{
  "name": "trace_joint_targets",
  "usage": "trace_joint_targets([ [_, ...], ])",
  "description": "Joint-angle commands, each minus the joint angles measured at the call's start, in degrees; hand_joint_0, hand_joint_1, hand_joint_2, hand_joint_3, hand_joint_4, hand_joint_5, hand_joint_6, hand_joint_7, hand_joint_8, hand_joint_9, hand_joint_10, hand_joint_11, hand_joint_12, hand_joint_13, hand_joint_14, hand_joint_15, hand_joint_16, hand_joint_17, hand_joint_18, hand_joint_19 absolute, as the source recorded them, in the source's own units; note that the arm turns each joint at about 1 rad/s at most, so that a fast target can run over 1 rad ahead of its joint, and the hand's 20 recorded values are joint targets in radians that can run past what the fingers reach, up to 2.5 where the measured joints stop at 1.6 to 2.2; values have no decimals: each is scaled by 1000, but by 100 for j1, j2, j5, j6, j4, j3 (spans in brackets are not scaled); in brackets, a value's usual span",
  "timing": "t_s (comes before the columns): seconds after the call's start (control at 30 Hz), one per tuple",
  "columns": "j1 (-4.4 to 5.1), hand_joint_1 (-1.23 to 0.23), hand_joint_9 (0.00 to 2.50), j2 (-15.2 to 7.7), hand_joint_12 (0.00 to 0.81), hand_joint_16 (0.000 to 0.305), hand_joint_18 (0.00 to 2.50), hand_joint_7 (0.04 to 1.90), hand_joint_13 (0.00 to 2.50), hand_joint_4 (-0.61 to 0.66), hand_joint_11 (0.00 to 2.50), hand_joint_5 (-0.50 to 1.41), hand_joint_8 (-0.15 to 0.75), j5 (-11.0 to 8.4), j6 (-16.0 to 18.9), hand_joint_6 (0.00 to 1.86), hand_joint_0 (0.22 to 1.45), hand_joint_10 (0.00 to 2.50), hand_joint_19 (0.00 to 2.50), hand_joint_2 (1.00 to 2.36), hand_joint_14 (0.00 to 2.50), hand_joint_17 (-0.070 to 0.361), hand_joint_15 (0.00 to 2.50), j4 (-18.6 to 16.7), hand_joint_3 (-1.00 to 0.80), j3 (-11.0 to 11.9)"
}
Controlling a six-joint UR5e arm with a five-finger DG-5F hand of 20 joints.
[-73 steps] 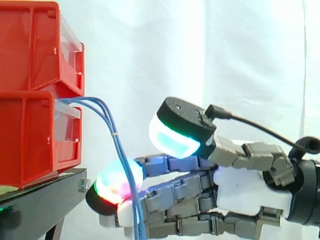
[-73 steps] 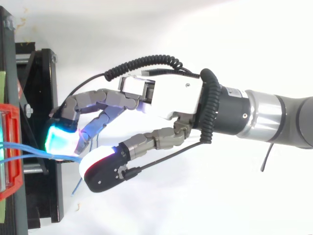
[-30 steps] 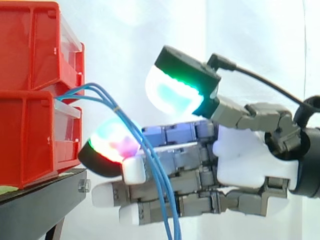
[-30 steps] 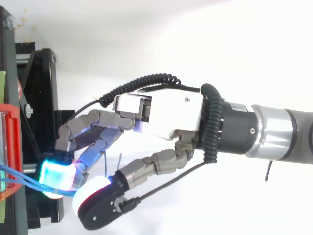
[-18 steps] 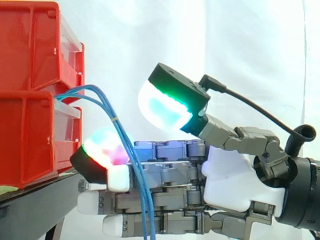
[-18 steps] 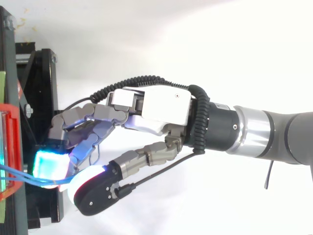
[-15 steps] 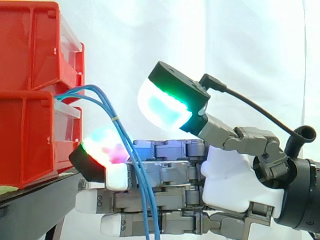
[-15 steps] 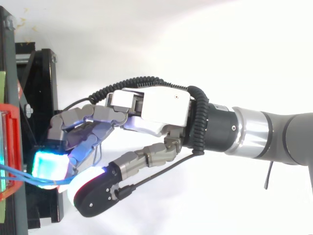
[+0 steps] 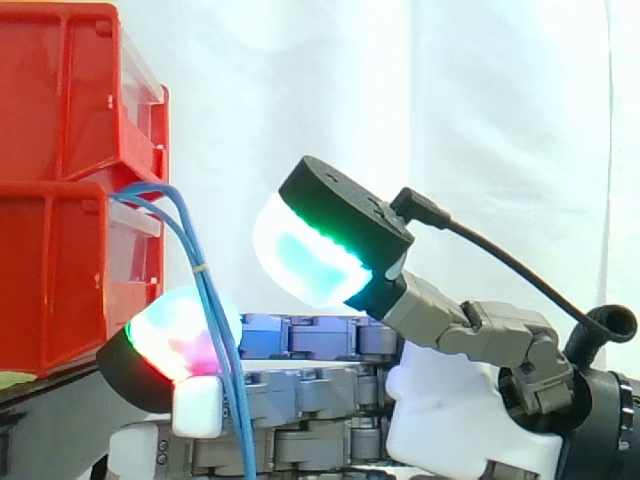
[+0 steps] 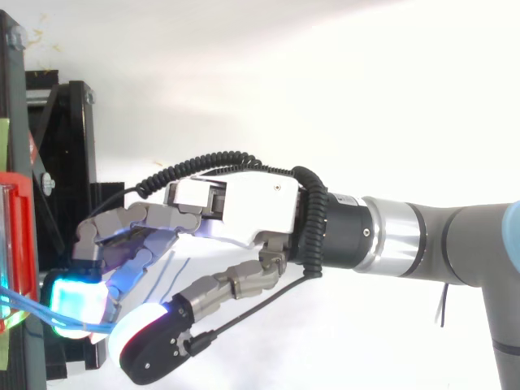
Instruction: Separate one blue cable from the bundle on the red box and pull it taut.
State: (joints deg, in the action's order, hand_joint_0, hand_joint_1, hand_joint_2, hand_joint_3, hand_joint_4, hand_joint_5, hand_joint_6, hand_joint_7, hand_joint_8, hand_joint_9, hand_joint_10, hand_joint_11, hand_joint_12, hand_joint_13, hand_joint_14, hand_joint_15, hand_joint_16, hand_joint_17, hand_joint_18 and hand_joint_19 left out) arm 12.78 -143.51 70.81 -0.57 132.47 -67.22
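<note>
Side view. Blue cables [image 9: 200, 268]: out of the front of the lower red bin [image 9: 60, 270], arching over, then dropping almost straight down, so long axis near vertical. Hand [image 9: 450, 420]: in low from the right, fingers [image 9: 300, 385] laid out level toward the bin, crossing the cables at roughly a right angle. Strands passing down in front of the fingers, just behind the glowing fingertip pad [image 9: 165, 340]; touching or merely in front, cannot tell from this side. Thumb [image 9: 340, 215] lifted well above the fingers, clear of every strand. Open, then, with nothing pinched.

Top view. Same cables in from the left edge at the bin, running rightward over the cyan fingertip pad and on toward the wide gap before the thumb pad [image 10: 134, 345]. Fingers bent, tips over the black stand [image 10: 65, 162], thumb splayed to one side. Strands bunched close together at the fingertip pad, a couple standing apart between fingers and thumb.

Judged from this: coming move hinging on that crossing. Calls for closing the thumb across the hanging run onto one strand alone, then drawing rightward, away from the bin. Likely slip: catching the whole bundle instead.
</note>
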Motion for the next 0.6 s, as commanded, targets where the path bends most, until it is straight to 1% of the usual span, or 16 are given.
trace_joint_targets([
  [0.0, 6, -651, 920, -28, 296, 35, 470, 1046, 618, 160, 415, -103, 266, 3, 31, 579, 586, 14, 412, 1004, 11, 78, 261, -19, -443, 25],
  [0.07, 6, -649, 915, -28, 297, 35, 478, 895, 620, 127, 405, -116, 264, 12, 40, 666, 593, 14, 413, 1008, 12, 78, 258, 16, -405, 34],
  [0.2, 6, -647, 874, -28, 297, 35, 482, 719, 622, 105, 419, -147, 264, 12, 22, 786, 609, 14, 411, 1015, 11, 78, 271, 69, -314, 86],
  [0.27, 6, -648, 837, -28, 298, 35, 489, 674, 620, 103, 428, -162, 267, 12, 22, 836, 612, 14, 419, 1018, 11, 79, 277, 77, -257, 113],
  [0.4, -3, -663, 798, -28, 299, 35, 493, 657, 619, 109, 429, -170, 265, 29, 40, 867, 618, 14, 426, 1018, 11, 79, 286, 95, -211, 157],
  [0.5, -21, -670, 796, -28, 301, 36, 502, 607, 631, 150, 422, -174, 265, 64, 40, 882, 614, 14, 438, 1016, 12, 81, 295, 148, -262, 218],
  [0.57, -21, -651, 858, -28, 303, 36, 526, 599, 657, 160, 432, -168, 277, 91, 40, 871, 583, 14, 440, 1011, 14, 82, 299, 174, -364, 236],
])
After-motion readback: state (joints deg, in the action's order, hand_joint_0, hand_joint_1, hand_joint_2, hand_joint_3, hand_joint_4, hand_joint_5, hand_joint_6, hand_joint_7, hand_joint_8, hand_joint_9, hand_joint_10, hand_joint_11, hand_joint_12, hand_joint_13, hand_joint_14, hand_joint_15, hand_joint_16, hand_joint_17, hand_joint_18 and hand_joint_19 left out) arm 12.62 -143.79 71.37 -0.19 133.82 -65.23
